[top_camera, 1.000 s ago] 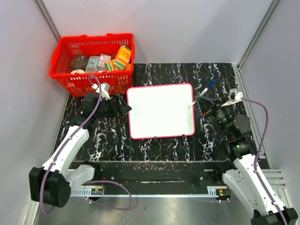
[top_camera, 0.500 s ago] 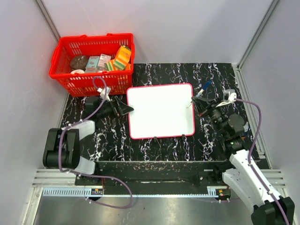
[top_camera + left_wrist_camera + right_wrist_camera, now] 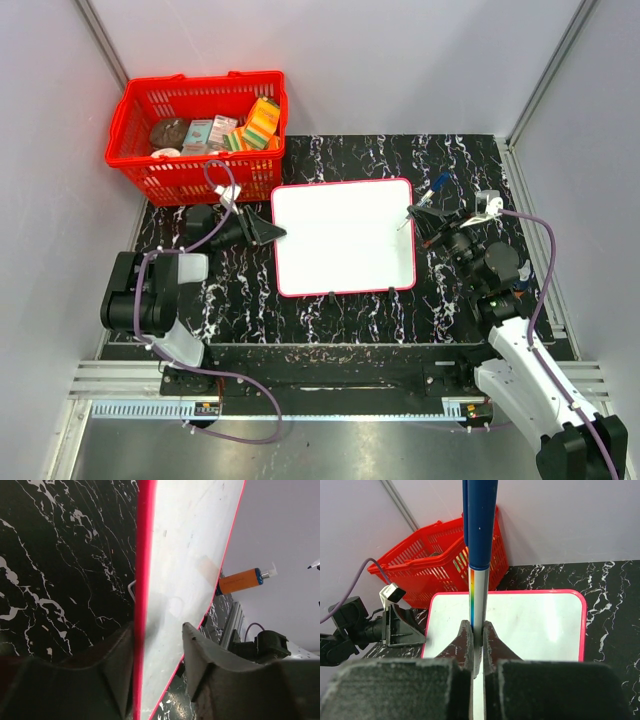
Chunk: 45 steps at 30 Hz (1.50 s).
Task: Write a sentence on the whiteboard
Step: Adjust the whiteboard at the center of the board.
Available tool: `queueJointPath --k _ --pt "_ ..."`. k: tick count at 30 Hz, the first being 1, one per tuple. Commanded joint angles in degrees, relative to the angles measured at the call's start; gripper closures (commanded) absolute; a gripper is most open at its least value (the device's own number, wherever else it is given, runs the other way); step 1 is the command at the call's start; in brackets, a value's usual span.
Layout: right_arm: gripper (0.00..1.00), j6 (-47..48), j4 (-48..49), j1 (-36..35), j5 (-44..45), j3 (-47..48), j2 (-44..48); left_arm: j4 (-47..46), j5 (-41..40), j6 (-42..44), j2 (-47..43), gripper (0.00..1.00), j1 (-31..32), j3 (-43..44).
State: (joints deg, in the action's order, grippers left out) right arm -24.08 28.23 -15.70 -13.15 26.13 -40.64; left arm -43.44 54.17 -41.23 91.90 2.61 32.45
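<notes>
The whiteboard (image 3: 345, 240) is propped at a tilt over the black marbled table, white with a thin red frame, and no sentence shows on its face. My left gripper (image 3: 272, 232) is at the board's left edge. In the left wrist view its jaws (image 3: 158, 626) stand apart, one finger on each side of the red frame of the whiteboard (image 3: 190, 555). My right gripper (image 3: 435, 225) hovers at the board's right edge, shut on a blue marker (image 3: 428, 198). In the right wrist view the marker (image 3: 481, 530) stands upright between the closed fingers (image 3: 476, 625), over the whiteboard (image 3: 535, 625).
A red basket (image 3: 135, 120) with boxes and packets stands at the back left, also in the right wrist view as the basket (image 3: 445, 555). Grey walls close in both sides and the back. An orange pump bottle (image 3: 240, 581) shows beyond the board in the left wrist view.
My left gripper slid right onto the board's left edge and its jaws narrowed, while the left arm folded back. The right gripper with the marker shifted slightly down and left.
</notes>
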Motion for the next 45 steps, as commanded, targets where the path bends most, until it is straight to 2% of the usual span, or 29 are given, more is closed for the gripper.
queueJointPath --k 1,4,5,6,7,12,14,18,29,34,38,42,45 --pt "1.0 -0.01 2.62 -0.12 -0.65 -0.11 0.83 -6.13 2.69 -0.51 1.09 0.65 2.04 0.6" --pt "1.0 -0.09 2.53 -0.12 -0.83 -0.2 0.83 -6.91 2.69 -0.6 1.09 0.8 4.15 0.86" --pt "1.0 -0.09 2.53 -0.03 -0.83 -0.2 0.83 -6.57 2.69 -0.6 1.26 0.94 4.59 1.12" --pt "1.0 -0.18 2.45 -0.12 -0.91 -0.2 0.92 -6.74 2.61 -1.12 1.27 0.99 4.94 1.21" --pt "1.0 -0.27 2.36 -0.12 -1.0 -0.29 1.0 -8.83 2.6 -2.09 1.35 1.0 4.95 1.3" --pt "1.0 -0.18 1.83 -0.2 -0.92 -0.38 1.97 -22.54 3.04 -12.87 2.14 1.0 4.95 0.77" --pt "1.0 0.08 1.48 -0.12 -1.0 -0.47 2.23 -30.8 3.83 -16.23 2.76 1.0 4.95 1.12" --pt "1.0 0.17 1.39 -0.12 -1.26 -0.55 2.5 -36.45 4.54 -20.29 4.78 1.0 4.95 3.58" --pt "1.0 -0.09 1.3 -0.12 -1.97 -0.73 2.5 -35.14 3.93 -13.79 6.89 1.0 5.56 5.52" --pt "1.0 -0.09 1.22 -0.12 -2.67 -0.29 1.88 -29.96 2.96 -9.05 7.77 1.0 9.16 7.19" --pt "1.0 -0.1 0.78 -0.03 -3.02 -0.03 2.06 -26.61 0.24 -5.18 7.16 1.0 11.62 5.44" --pt "1.0 0.26 0.08 -0.12 -2.85 -0.11 2.76 -26.35 -2.92 -1.76 5.31 1.0 11.28 0.44" --pt "1.0 0.17 -0.8 -0.12 -3.29 -0.03 3.29 -21.44 -4.07 2.19 4.35 1.0 11.1 -0.28"
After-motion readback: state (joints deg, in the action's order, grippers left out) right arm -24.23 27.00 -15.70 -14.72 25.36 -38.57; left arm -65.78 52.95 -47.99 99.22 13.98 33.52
